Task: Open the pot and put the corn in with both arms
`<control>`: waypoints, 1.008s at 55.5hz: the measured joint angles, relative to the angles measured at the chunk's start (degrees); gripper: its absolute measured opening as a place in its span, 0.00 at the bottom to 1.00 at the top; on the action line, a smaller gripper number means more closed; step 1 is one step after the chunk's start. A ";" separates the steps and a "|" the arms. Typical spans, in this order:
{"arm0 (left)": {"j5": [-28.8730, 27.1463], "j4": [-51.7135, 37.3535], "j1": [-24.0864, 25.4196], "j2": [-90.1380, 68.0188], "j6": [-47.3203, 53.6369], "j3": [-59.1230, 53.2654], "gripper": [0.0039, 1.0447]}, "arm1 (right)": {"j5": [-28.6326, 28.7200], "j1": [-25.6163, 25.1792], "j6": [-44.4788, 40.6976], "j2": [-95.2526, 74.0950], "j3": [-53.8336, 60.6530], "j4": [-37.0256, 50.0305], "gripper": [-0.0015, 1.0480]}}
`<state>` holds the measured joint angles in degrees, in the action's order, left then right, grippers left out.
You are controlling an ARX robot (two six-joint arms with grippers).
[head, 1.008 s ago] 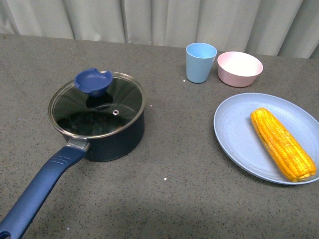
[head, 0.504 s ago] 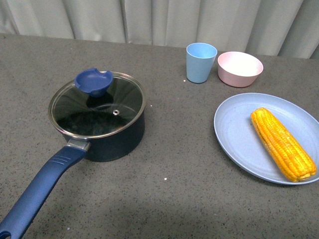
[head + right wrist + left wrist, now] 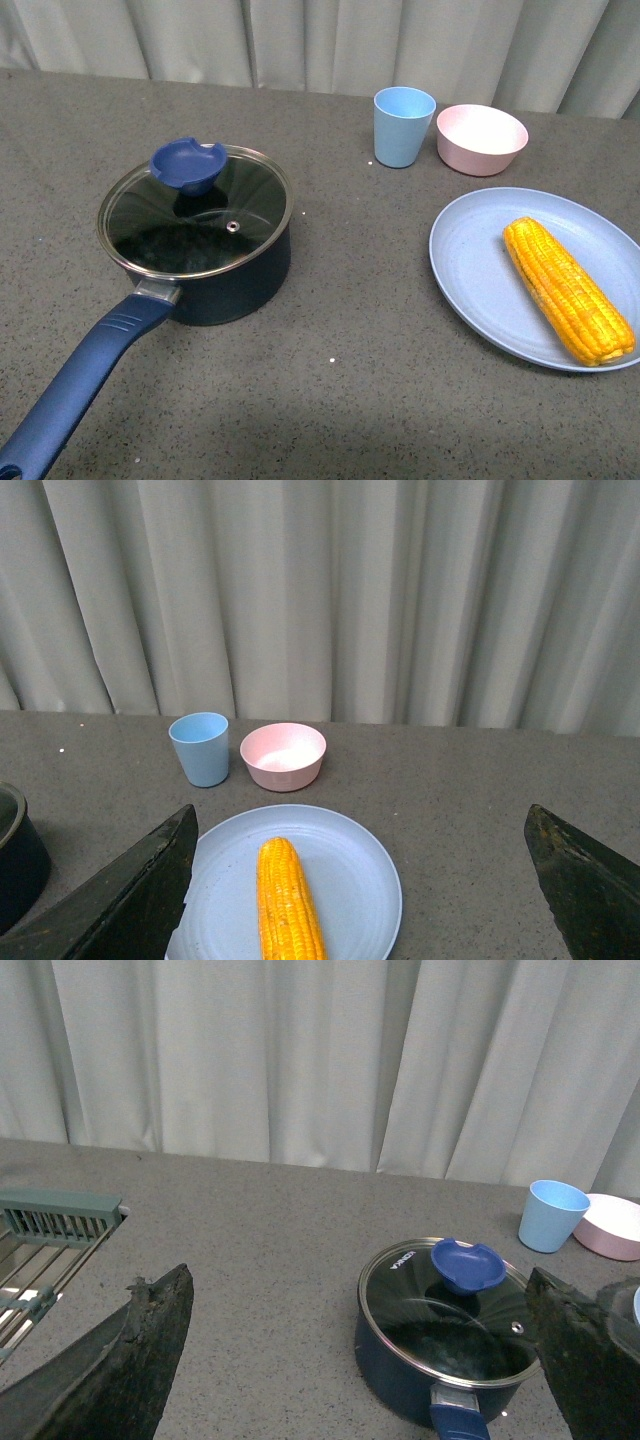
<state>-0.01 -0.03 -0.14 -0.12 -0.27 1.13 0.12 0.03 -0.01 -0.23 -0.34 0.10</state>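
The left gripper (image 3: 352, 1282) is spread wide. Its two dark fingers (image 3: 140, 1360) stand far apart at the edges of the left wrist view, with nothing between them, and it hangs above the table (image 3: 350, 380), well back from the pot (image 3: 215, 270). The right gripper (image 3: 360, 815) is also spread wide and holds nothing, and its fingers (image 3: 140, 900) frame the plate from a distance. Neither arm shows in the front view.

The pot sits on the grey table with its glass lid (image 3: 195, 215) on and closed. The blue knob (image 3: 187, 163) is on the far side of the lid, off centre. The long blue handle (image 3: 75, 390) runs from the pot's near side toward the robot and to its left.

The corn (image 3: 567, 288) is well to the right of the pot. It lies flat on a pale blue plate (image 3: 480, 270), set at a slant. A light blue cup (image 3: 403, 125) stands upright beyond the pot and to its right. A pink bowl (image 3: 481, 138) is just beside the cup, on the side away from the pot. A pale curtain (image 3: 400, 40) hangs behind the pot along the far edge of the table. In the left wrist view a metal rack (image 3: 50, 1230) lies well apart from the pot, on the side away from the cup.
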 joint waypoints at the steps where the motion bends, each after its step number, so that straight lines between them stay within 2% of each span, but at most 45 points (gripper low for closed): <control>1: 0.00 0.00 0.00 0.00 0.00 0.00 0.94 | 0.00 0.00 0.00 0.00 0.00 0.00 0.91; 13: 0.00 0.00 0.00 0.00 0.00 0.00 0.94 | 0.00 0.00 0.00 0.00 0.00 0.00 0.91; 16: 4.61 2.19 1.36 -1.03 -1.40 0.59 0.94 | -0.02 0.00 0.00 0.00 0.00 0.00 0.91; 19: 12.15 6.16 3.48 -5.03 -3.26 1.57 0.94 | 0.02 0.00 0.00 0.00 0.00 0.00 0.91; 24: 13.33 4.96 2.21 -10.75 -4.57 1.60 0.94 | -0.02 0.00 0.00 0.00 0.00 0.00 0.91; 30: 9.79 -5.38 -1.79 -20.57 -6.38 2.08 0.94 | -0.02 0.00 0.00 0.00 0.00 0.00 0.91; 36: 4.72 -20.09 -6.10 -34.95 -7.37 3.34 0.94 | 0.00 0.00 0.00 0.00 0.00 0.00 0.91; 43: 0.42 -41.81 -10.10 -57.31 -8.00 6.38 0.94 | 0.00 0.00 0.00 0.00 0.00 0.00 0.91; 47: -1.90 -54.40 -10.49 -72.17 -9.07 9.49 0.94 | 0.00 0.00 0.00 0.00 0.00 0.00 0.91; 51: -1.84 -61.46 -10.64 -82.34 -9.68 11.76 0.94 | 0.00 0.00 0.00 0.00 0.00 0.00 0.91; 56: -2.36 -64.81 -11.30 -88.59 -8.81 13.73 0.94 | 0.00 0.00 0.00 0.00 0.00 0.00 0.91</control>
<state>-2.37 -64.84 -11.44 -88.71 -9.08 14.85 0.12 0.03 -0.01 -0.23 -0.34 0.10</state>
